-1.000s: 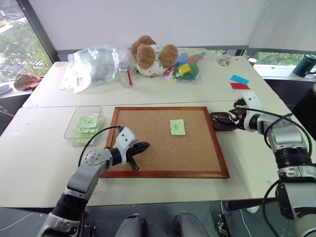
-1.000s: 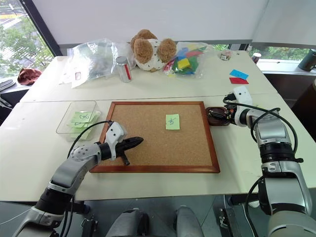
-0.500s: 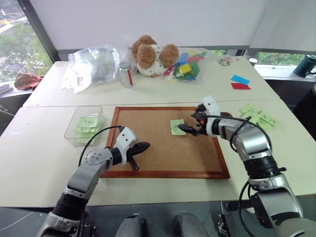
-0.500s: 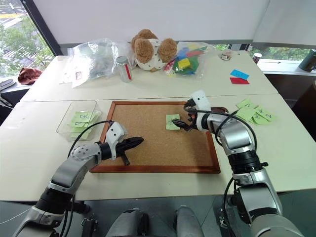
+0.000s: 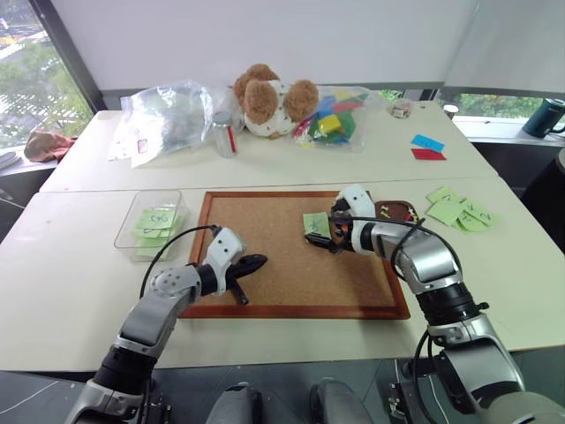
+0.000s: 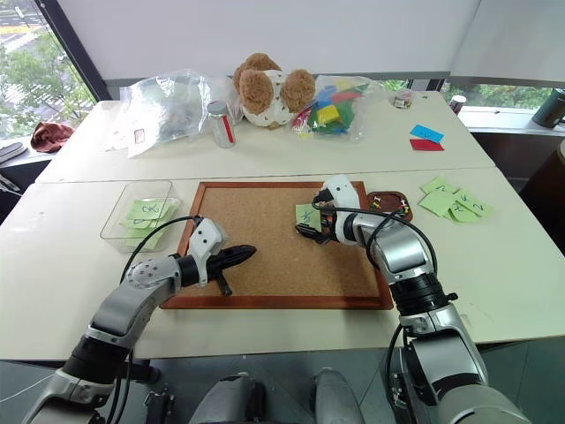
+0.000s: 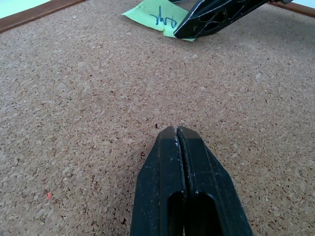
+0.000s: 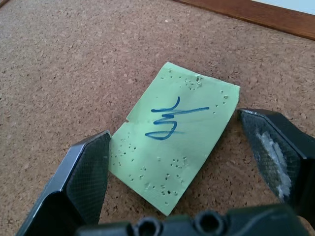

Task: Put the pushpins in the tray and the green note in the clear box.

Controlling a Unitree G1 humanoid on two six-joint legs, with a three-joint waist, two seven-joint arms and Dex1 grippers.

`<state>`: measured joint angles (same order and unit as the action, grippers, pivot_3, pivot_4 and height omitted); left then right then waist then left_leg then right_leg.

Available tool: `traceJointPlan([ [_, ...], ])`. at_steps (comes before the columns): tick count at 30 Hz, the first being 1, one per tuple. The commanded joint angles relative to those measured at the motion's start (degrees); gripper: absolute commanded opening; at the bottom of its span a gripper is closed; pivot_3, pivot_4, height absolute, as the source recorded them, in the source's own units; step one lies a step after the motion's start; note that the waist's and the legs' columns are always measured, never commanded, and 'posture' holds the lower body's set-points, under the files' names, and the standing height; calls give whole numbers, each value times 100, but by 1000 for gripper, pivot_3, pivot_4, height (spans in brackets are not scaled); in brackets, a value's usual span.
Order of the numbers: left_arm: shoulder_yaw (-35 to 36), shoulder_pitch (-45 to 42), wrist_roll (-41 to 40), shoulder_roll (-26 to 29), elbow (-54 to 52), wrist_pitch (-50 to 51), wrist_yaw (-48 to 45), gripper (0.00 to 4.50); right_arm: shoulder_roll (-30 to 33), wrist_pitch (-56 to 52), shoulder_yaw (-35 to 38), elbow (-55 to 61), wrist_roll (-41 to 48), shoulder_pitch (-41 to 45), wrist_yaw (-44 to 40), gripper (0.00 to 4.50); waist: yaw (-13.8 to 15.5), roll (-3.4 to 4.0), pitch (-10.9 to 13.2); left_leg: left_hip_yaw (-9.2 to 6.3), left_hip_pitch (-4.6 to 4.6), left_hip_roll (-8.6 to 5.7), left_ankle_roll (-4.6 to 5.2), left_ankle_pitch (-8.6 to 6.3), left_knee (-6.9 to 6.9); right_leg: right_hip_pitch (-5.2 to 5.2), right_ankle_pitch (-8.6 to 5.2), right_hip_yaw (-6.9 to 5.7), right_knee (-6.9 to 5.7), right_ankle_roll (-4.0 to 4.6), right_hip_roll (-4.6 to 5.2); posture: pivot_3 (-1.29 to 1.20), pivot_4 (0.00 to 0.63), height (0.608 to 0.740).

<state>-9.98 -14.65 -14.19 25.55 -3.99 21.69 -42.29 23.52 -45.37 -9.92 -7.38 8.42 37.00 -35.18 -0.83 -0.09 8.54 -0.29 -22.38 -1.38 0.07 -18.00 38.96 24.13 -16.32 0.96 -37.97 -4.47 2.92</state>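
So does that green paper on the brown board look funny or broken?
A little. The green note on the corkboard is peppered with tiny pin holes, and one edge has a small nick. It lies flat between the open right gripper's fingers. No pin shows in it.

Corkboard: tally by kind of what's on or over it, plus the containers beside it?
On or over the corkboard:
Green note: 1
Grippers: 2, the left gripper shut and the right gripper open around the note
Beside the board:
Containers: 2, the clear box and the tray
Total: 5
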Motion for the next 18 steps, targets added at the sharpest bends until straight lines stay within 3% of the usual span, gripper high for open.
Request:
traceJointPlan([
  [1, -115, 197, 183, 75, 199, 152, 3, 0, 35, 118, -225, -57, -189, -24, -37, 4468, -2, 0, 0, 0, 1, 0, 0, 0, 0, -1, 0, 0, 0, 0, 0, 0, 150, 740],
  [8, -115, 216, 189, 72, 183, 136, 15, 0, -59, 137, -311, 44, -179, -98, -110, 4468, -10, 1, -1, 0, 3, 0, 0, 0, 0, -2, 0, 0, 0, 0, 0, 0, 150, 740],
  [9, -115, 219, 192, 73, 184, 129, 15, 0, -59, 156, -306, 16, -183, -99, -112, 4235, -11, 0, -1, 0, 3, 0, 0, 0, 0, -2, 0, 0, 0, 0, 0, 0, 150, 740],
  [11, -114, 222, 193, 73, 183, 125, 17, 0, -45, 184, -306, -22, -192, -106, -120, 3744, -12, 1, -1, 0, 3, 0, 0, 0, -1, -2, 0, 0, 0, 0, 0, 0, 150, 740],
  [18, -110, 229, 195, 75, 183, 109, 27, 0, -9, 172, -278, -42, -208, -117, -106, 428, -8, 0, -2, -1, 3, 0, 0, 0, -1, -3, 0, 0, 0, 0, 0, 0, 150, 740],
])
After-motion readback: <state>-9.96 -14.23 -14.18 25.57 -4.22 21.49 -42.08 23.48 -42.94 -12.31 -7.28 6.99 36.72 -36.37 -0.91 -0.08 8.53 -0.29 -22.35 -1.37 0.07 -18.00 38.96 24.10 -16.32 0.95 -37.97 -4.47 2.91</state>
